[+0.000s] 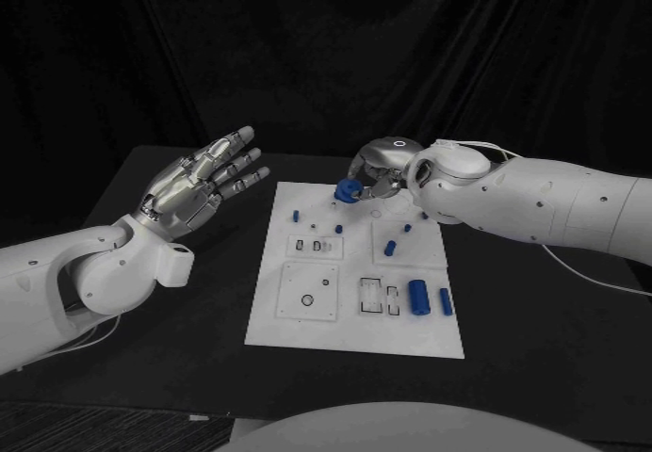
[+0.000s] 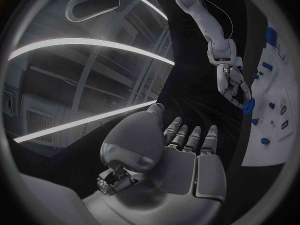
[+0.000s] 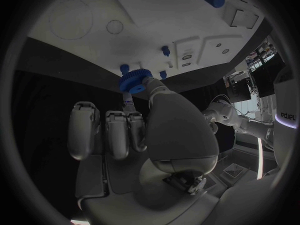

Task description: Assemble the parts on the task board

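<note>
Blue toothed gear (image 1: 348, 191) is the piece in play: it's pinched at the fingertips of the right hand (image 1: 382, 168), held just above the far edge of the white task board (image 1: 356, 331). The right wrist view shows it best, with the gear (image 3: 134, 80) sitting between the thumb and a fingertip while the other fingers (image 3: 84, 130) stay loosely curled and away from it. So it's only a fingertip pinch, not a full wrap.

Right under and beside the hand there are small blue pegs (image 3: 165, 50) standing in the board, and a bit further out toward the robot lie a short blue pin (image 1: 390, 249), a fat blue cylinder (image 1: 420, 296) and a thinner one (image 1: 446, 301) next to the rectangular slots.

The left hand (image 1: 200, 181) is off to the side of the board, raised, fingers spread, holding nothing.

My guess at what could bite: the pinch is light, so the gear could tilt or pop out if it catches a peg on the way down. Can't tell which post it's meant for, and the standing pegs are close enough to the fingers to get knocked over. Nothing is holding the board down either, so a sideways shove could slide it.
</note>
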Robot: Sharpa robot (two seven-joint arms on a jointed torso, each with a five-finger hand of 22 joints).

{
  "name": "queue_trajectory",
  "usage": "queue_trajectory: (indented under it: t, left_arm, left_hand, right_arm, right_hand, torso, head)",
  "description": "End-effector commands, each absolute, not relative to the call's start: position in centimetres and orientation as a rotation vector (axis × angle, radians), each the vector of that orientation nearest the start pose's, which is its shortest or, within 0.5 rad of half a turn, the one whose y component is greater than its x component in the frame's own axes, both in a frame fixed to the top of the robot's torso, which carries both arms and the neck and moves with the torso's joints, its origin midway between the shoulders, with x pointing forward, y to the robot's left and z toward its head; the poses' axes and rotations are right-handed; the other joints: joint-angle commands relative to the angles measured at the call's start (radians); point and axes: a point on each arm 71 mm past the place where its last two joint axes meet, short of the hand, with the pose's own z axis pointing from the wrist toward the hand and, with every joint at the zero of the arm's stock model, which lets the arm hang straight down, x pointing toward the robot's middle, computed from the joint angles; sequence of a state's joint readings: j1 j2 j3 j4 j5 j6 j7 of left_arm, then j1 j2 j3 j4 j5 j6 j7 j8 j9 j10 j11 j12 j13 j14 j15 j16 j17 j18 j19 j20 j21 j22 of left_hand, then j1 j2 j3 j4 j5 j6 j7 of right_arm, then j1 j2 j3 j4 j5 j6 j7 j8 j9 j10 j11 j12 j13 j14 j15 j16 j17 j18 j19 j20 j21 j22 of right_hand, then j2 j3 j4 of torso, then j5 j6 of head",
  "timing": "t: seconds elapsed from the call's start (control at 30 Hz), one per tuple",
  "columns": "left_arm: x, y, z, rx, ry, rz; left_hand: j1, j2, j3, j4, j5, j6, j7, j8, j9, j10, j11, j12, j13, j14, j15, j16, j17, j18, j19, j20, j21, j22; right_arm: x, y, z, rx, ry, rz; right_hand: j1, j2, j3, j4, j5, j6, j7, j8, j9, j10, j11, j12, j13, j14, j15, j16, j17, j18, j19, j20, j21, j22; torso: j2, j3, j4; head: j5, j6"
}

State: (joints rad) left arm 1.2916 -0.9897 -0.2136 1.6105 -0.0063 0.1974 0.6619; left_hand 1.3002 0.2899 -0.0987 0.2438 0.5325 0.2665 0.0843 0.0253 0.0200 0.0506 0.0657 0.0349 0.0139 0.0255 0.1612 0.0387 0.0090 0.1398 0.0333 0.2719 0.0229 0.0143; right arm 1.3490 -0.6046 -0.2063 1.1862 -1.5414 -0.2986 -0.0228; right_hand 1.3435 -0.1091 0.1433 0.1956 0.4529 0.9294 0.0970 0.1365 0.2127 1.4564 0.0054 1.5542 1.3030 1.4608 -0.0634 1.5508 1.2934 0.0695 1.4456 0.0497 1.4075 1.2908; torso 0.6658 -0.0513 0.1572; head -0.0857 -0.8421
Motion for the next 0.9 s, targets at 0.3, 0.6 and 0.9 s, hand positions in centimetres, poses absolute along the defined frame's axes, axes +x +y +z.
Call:
queue_trajectory:
  t: [0.3,0.6,0.9]
  left_arm:
    - [44.8,23.3,-17.0,-0.879,1.443,-2.093]
    - [44.8,23.2,-17.0,-0.879,1.449,-2.095]
    - [44.7,23.2,-17.0,-0.881,1.457,-2.094]
  left_hand:
    - [0.015,-0.007,0.037,-0.011,0.015,0.006,0.004,0.013,0.016,-0.004,0.014,0.020,0.007,0.001,0.010,0.013,0.008,0.036,0.005,0.005,0.011,0.005]
    - [0.016,-0.007,0.038,-0.011,0.016,0.005,0.003,0.013,0.016,-0.004,0.015,0.021,0.008,0.001,0.011,0.014,0.008,0.037,0.006,0.006,0.011,0.005]
    - [0.016,-0.007,0.039,-0.012,0.017,0.007,0.003,0.014,0.016,-0.003,0.017,0.022,0.008,0.001,0.011,0.014,0.008,0.037,0.006,0.006,0.011,0.005]
  right_arm:
    - [55.6,-15.1,-18.6,-0.423,1.673,0.503]
    - [56.0,-14.2,-19.5,-0.431,1.705,0.497]
    - [56.1,-14.0,-20.0,-0.432,1.721,0.491]
  right_hand:
    - [0.019,0.008,0.025,-0.003,0.026,0.062,-0.005,0.031,0.030,0.114,-0.001,0.017,0.268,0.109,0.003,0.018,0.274,-0.017,0.011,-0.001,-0.004,0.146]
    - [0.021,0.008,0.029,-0.007,0.024,0.057,-0.003,0.025,0.029,0.114,0.002,0.017,0.268,0.109,0.006,0.017,0.272,-0.016,0.008,0.001,-0.008,0.144]
    - [0.022,0.009,0.032,-0.009,0.023,0.052,0.000,0.020,0.028,0.114,0.004,0.017,0.268,0.107,0.008,0.014,0.268,-0.015,0.005,0.003,-0.014,0.140]
  torso:
    - [0.003,0.0013,0.0030]
    - [0.003,0.0012,-0.0013]
    - [0.003,0.0015,-0.0008]
  head:
    - [-0.002,-0.004]
    - [0.001,-0.009]
    - [-0.002,-0.013]
